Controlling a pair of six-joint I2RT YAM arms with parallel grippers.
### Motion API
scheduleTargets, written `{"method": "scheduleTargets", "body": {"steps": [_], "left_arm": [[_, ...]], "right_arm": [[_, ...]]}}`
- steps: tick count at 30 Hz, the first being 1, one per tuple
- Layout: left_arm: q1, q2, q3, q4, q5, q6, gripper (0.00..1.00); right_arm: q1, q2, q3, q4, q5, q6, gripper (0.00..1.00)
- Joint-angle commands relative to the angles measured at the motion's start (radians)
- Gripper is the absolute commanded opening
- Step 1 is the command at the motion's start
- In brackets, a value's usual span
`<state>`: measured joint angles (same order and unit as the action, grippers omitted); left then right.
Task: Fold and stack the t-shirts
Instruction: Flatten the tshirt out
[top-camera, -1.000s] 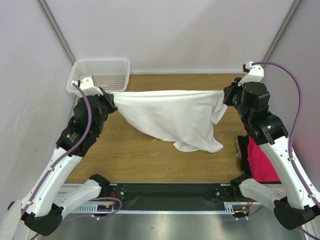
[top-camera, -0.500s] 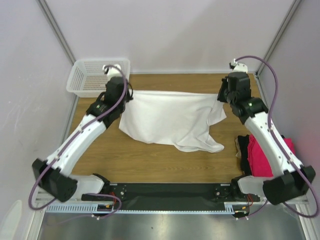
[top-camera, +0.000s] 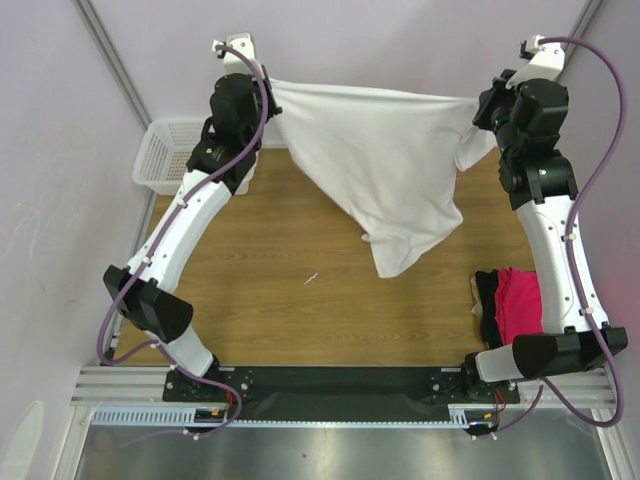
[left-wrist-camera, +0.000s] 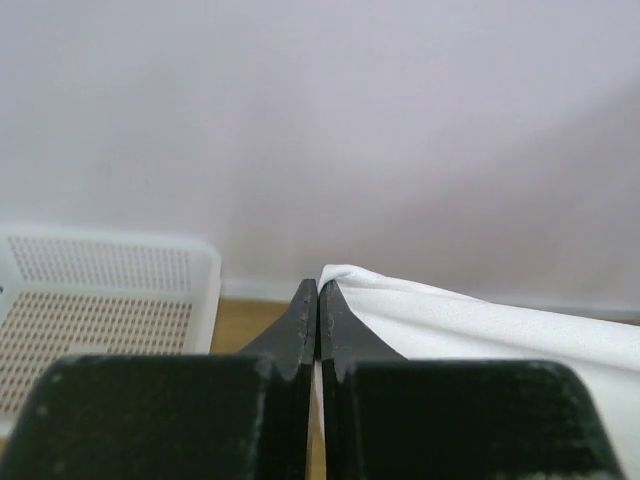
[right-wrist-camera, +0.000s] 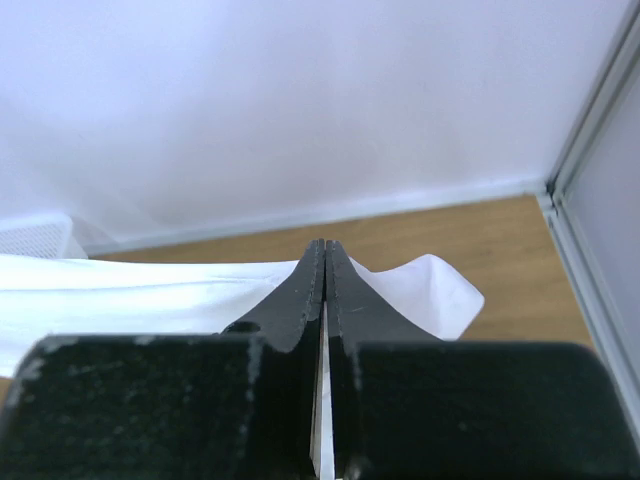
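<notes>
- Top external view shows the white t-shirt (top-camera: 385, 170) held in the air over the far edge of the counter (top-camera: 300, 290). It is stretched between the left gripper (top-camera: 268, 90) toward the far-left corner and the right gripper (top-camera: 478, 105) toward the far-right corner.
- Both wrist views show the jaws pressed together with white cloth pinched at the tips. The left gripper (left-wrist-camera: 318, 298) clamps 1 top corner of the shirt and the right gripper (right-wrist-camera: 324, 262) clamps the other.
- The step in hand, as I judge it, is spreading the shirt so it can be laid flat for folding.
- To do that well, the 2 arms should keep the top edge taut and level and lower together. The hanging tip should touch down first, then the cloth can be drawn out so it unrolls without bunching.
- The hold sits right at the fingertips, so pulling the arms further apart could tug the cloth free.
- The white cloth is soft, thin and limp. Its top edge runs nearly straight, its body drapes into a creased downward taper, and a loose flap hangs beside the right gripper.
- The magenta-pink t-shirt (top-camera: 522, 300) and black t-shirt (top-camera: 487, 300) lie folded and stacked by the right edge, toward the near-right corner.
- The basket (top-camera: 175, 150) at the far-left corner is rigid white perforated plastic, and the counter is smooth wood grain.
</notes>
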<state>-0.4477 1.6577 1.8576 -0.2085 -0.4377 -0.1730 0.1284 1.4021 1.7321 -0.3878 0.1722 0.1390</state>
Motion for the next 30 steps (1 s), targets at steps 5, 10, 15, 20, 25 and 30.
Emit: {"method": "scheduleTargets", "body": {"steps": [5,10,15,20,25,30], "left_arm": [[0.015,-0.07,0.039,0.158,0.004,0.13,0.0],[0.015,-0.209,-0.27,0.276,0.071,0.165,0.0],[0.014,-0.43,-0.595,0.337,0.134,0.127,0.0],[-0.008,-0.651,-0.878,0.276,0.081,0.035,0.0],[-0.06,-0.847,-1.024,0.095,0.031,-0.078,0.0],[-0.104,-0.931,-1.084,-0.116,0.001,-0.212,0.39]], "right_arm": [[-0.023,-0.037,0.104,0.073,-0.017,-0.084,0.0],[-0.019,-0.144,-0.075,0.09,-0.034,-0.082,0.0],[-0.003,-0.317,-0.322,-0.026,-0.083,-0.02,0.0],[0.071,-0.494,-0.555,-0.213,-0.152,0.08,0.0],[0.126,-0.598,-0.687,-0.425,-0.212,0.206,0.0],[0.165,-0.637,-0.72,-0.583,-0.28,0.27,0.56]]}}
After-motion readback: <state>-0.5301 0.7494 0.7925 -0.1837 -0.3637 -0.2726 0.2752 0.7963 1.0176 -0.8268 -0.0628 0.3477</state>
